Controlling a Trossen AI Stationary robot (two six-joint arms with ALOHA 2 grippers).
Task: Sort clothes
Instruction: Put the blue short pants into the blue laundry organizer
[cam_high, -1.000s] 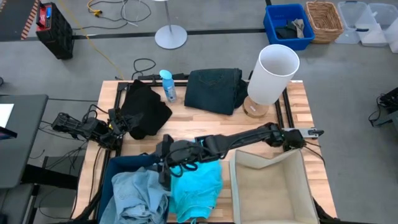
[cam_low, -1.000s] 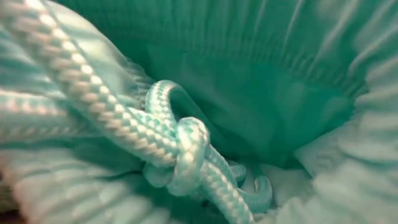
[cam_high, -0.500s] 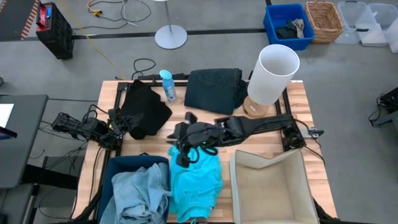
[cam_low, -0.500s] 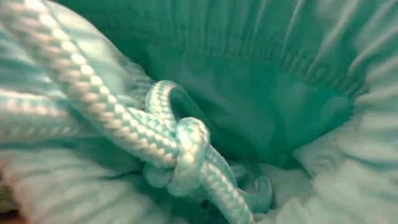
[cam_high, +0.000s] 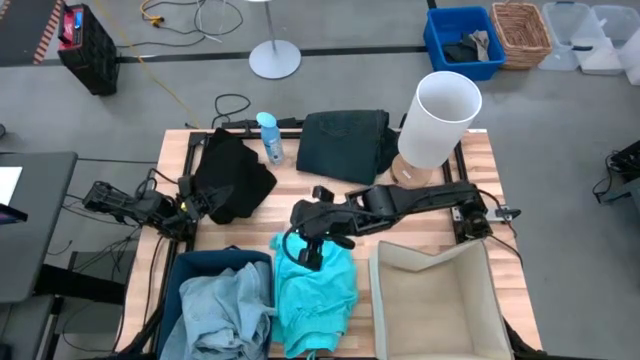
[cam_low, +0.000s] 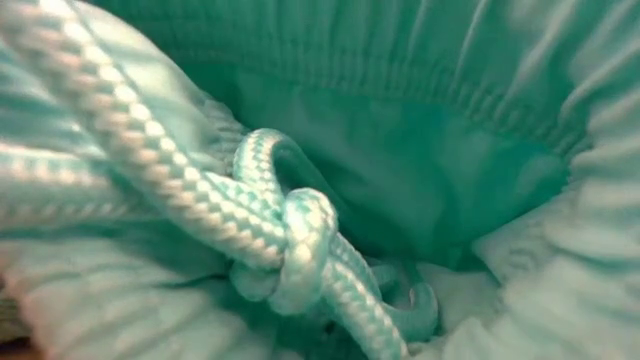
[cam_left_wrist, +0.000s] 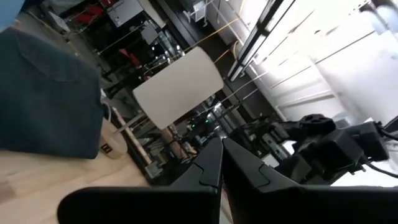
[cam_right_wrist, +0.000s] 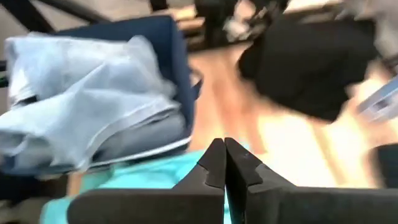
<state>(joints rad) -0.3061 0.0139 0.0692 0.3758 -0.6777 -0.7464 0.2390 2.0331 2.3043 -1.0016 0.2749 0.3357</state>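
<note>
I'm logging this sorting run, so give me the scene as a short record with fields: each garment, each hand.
turquoise garment: table front, between the bins
pale blue garment: in dark blue bin
black garment: table's back left
dark denim garment: folded, back centre
beige bin: front right
right hand: shut, over the turquoise garment's top edge; grip unclear
left hand: shut, at left edge

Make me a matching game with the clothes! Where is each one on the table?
Things:
1. turquoise garment
2. pale blue garment
3. black garment
4. dark denim garment

Places:
A. beside the spray bottle, near the left gripper
B. in the dark blue bin
C. next to the white cylinder
D. between the two bins, under the right gripper

Pairs: 1-D, 2-B, 3-A, 4-C
</note>
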